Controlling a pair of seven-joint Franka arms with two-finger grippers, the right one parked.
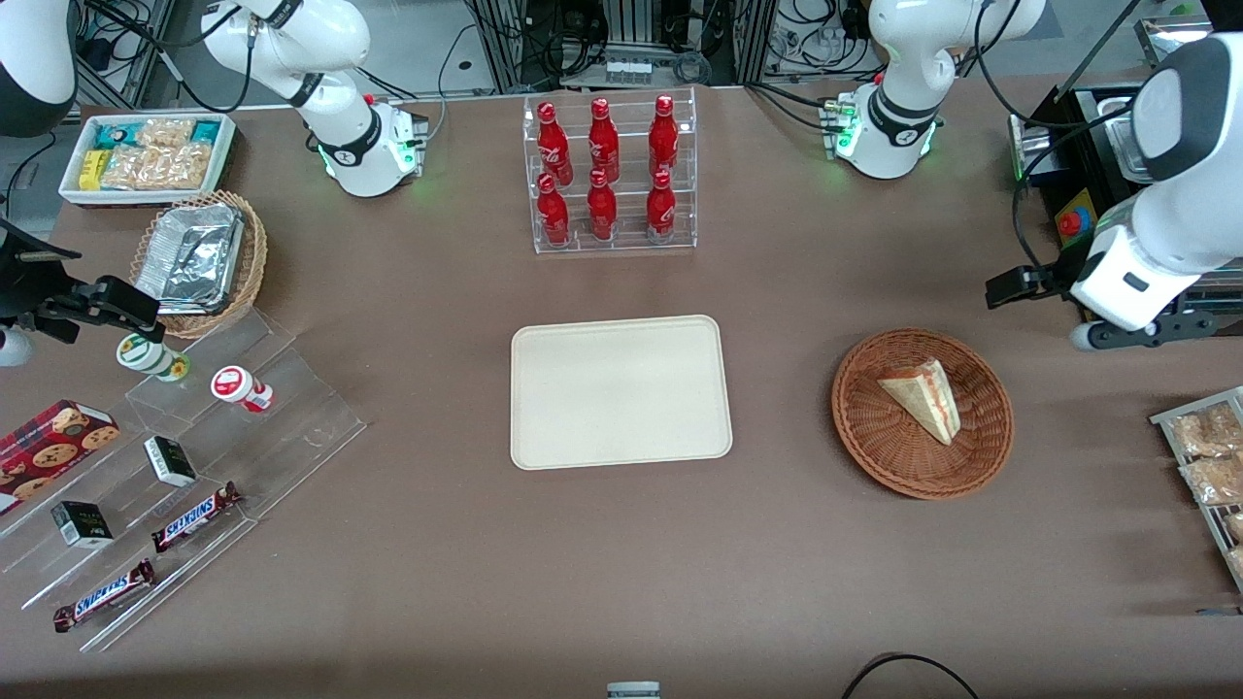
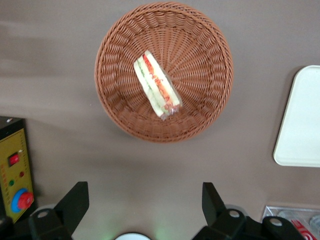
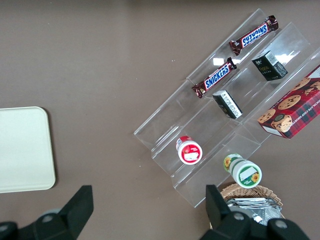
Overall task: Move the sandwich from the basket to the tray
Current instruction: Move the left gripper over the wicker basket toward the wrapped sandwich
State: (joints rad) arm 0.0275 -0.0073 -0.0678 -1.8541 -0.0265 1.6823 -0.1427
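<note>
The sandwich (image 1: 923,396), a pale wedge with red, orange and green layers on its cut edge, lies in the round reddish-brown wicker basket (image 1: 874,437). In the left wrist view the sandwich (image 2: 157,84) sits near the middle of the basket (image 2: 205,55). The cream rectangular tray (image 1: 621,391) lies flat beside the basket, toward the parked arm's end, with nothing on it; its edge shows in the left wrist view (image 2: 300,120). My left gripper (image 1: 1012,286) hangs high above the table, farther from the front camera than the basket. Its fingers (image 2: 75,202) are wide open and hold nothing.
A clear rack of red bottles (image 1: 610,175) stands farther from the front camera than the tray. A yellow control box with a red button (image 1: 1073,221) sits near my arm. A rack of snack packets (image 1: 1209,466) lies at the working arm's end. Clear stepped shelves with snacks (image 1: 184,485) are at the parked arm's end.
</note>
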